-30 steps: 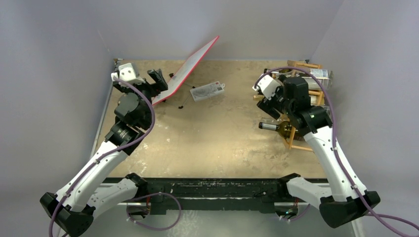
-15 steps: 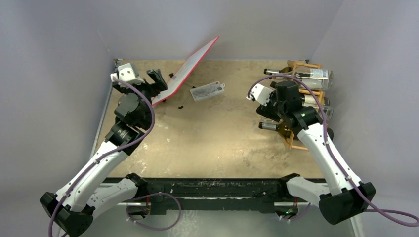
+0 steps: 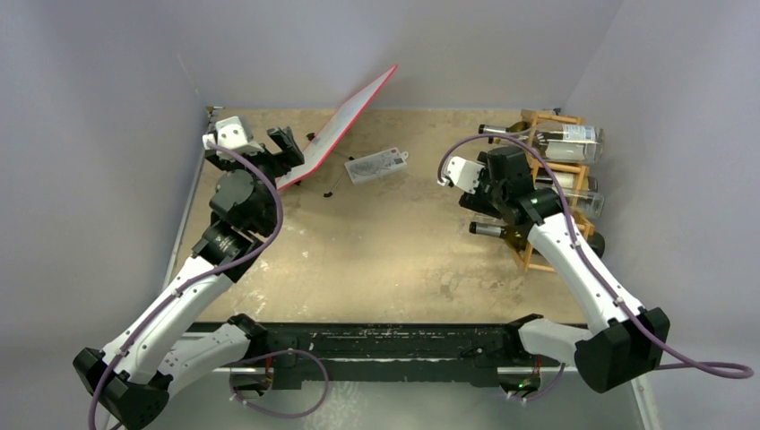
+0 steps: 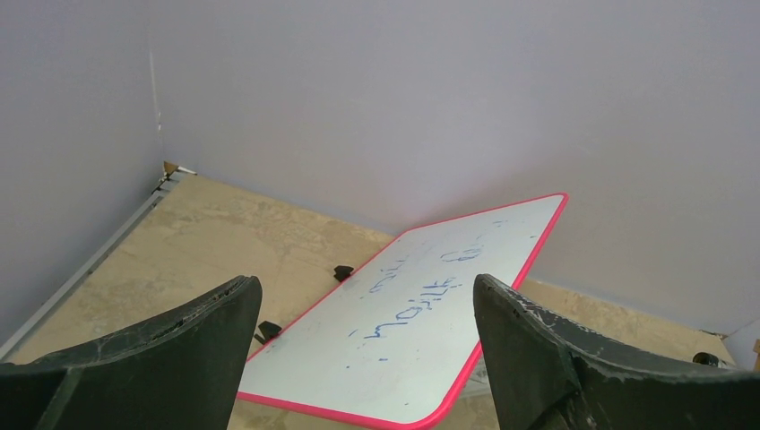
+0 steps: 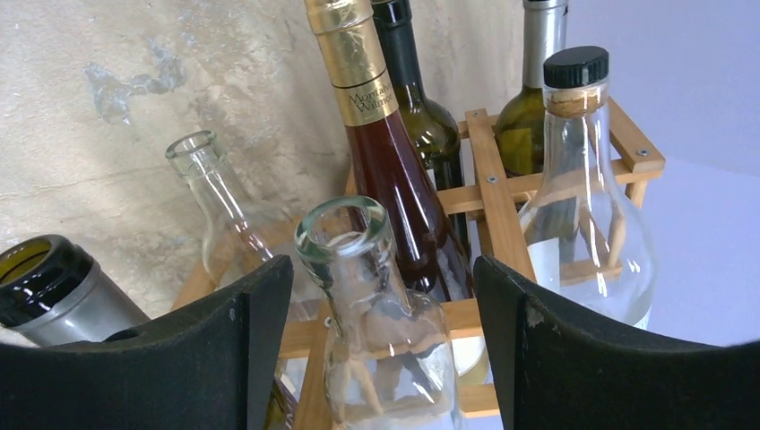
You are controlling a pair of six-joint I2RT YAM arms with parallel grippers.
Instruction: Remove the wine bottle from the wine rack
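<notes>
**A:** Where was the rack?

**B:** The rack (image 3: 541,116) stood at the table's (image 3: 385,255) right edge, toward the far right corner. Bottles lay in its cells, necks pointing to the table's middle.

**A:** And the right gripper?

**B:** The right gripper (image 5: 381,264) was at the neck ends. Its fingers stood apart, one on each side of an open-mouthed clear bottle (image 5: 367,349). There was a gap on both sides, so nothing was clamped.

**A:** What crowded it?

**B:** Plenty. A red bottle (image 5: 394,197) with gold foil lay just behind the clear bottle, and a green bottle (image 5: 430,125) lay beyond that. A second clear neck (image 5: 202,175) rose just beside one finger, and a dark foil-topped neck (image 5: 49,282) showed past that finger's outer side. A black-capped flask (image 5: 582,206) sat close by the other finger.

**A:** The other arm?

**B:** It was well apart, near the far left corner. The left gripper (image 4: 365,285) had its fingers spread with nothing between them, and it faced a red-edged whiteboard (image 4: 421,331) propped at a tilt. A white pack (image 3: 376,166) lay flat on the table between whiteboard and rack.
</notes>
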